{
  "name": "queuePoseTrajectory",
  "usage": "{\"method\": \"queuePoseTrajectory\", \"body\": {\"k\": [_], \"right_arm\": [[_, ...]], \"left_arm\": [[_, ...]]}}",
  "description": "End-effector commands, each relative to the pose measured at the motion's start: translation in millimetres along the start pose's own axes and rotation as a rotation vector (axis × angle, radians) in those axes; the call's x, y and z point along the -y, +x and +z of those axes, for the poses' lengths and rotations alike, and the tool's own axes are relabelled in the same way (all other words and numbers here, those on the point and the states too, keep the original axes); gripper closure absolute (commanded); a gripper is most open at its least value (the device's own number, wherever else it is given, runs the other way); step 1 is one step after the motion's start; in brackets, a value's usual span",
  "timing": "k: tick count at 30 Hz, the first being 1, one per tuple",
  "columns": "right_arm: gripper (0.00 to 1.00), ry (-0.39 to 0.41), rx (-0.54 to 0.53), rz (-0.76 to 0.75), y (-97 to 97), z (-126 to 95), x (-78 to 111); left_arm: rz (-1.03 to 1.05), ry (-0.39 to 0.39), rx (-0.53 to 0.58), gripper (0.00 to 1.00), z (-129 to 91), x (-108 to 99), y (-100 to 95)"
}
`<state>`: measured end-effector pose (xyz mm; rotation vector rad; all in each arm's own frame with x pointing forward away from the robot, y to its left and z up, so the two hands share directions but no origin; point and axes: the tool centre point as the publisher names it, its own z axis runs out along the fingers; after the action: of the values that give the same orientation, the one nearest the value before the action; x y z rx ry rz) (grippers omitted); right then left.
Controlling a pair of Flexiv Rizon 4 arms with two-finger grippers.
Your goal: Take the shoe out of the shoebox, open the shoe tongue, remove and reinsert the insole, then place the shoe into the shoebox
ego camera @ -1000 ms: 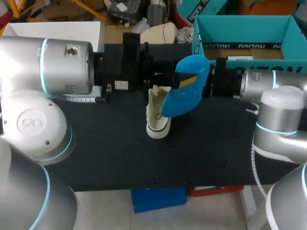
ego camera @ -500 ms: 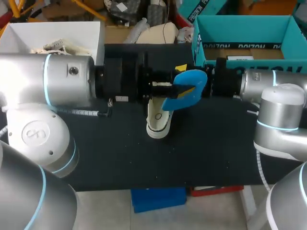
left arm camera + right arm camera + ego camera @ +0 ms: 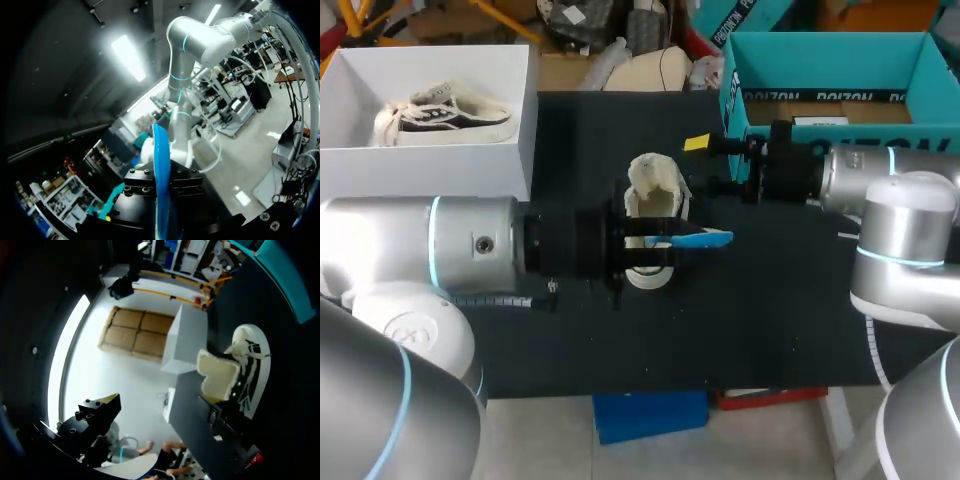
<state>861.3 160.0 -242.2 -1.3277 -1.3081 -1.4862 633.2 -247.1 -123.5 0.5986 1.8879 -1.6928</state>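
At the left gripper point(image 3: 655, 242), in the head view, a blue insole point(image 3: 705, 238) juts out past the fingertips, standing upright and seen edge-on. The left wrist view settles the grip: the insole stands as a thin blue blade pinched between the two finger blocks, both pressing on it from opposite sides. That view shows part of the table.

Below and clear of the left gripper's fingers sits a cream shoe point(image 3: 650, 205), sole down. The right wrist view shows what the head view only hints at — the shoe's padded tongue point(image 3: 217, 374) pulled up and standing clear of the opening, with dark markings along the shoe's side. The shoe lies ahead of the right gripper point(image 3: 708, 163), near but apart from it. That gripper's fingers are spread wide with nothing between them, and one yellow tip shows in the head view.

By count there are two shoes, one insole, two boxes and two grippers. The second shoe point(image 3: 445, 112) lies on its side in the white box point(image 3: 430, 160), well apart from both grippers on the left arm's side. A teal box point(image 3: 820, 50) stands behind the right arm.

The table point(image 3: 770, 300) has a black, lightly speckled top.
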Motion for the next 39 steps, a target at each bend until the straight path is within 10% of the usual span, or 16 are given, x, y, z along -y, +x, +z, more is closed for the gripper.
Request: {"method": "queuePoseTrajectory", "body": {"k": [1,10,17,22,39], "right_arm": [[0.0,-0.003,0.003,0.0,0.2,1.5,0.5],[0.0,-0.003,0.003,0.0,0.2,1.5,0.5],[0.0,-0.003,0.003,0.0,0.2,1.5,0.5],[0.0,-0.003,0.003,0.0,0.2,1.5,0.5],[0.0,-0.003,0.003,0.0,0.2,1.5,0.5]], "left_arm": [[0.0,-0.016,0.005,1.0,-3.7,4.7,4.2],[0.234,0.078,0.077,1.0,-5.0,11.2,27.6],[0.439,0.175,0.129,1.0,-8.8,-21.7,57.7],[0.622,0.123,0.153,1.0,-12.6,-52.7,73.8],[0.622,0.123,0.153,1.0,-12.6,-52.7,73.8]]}}
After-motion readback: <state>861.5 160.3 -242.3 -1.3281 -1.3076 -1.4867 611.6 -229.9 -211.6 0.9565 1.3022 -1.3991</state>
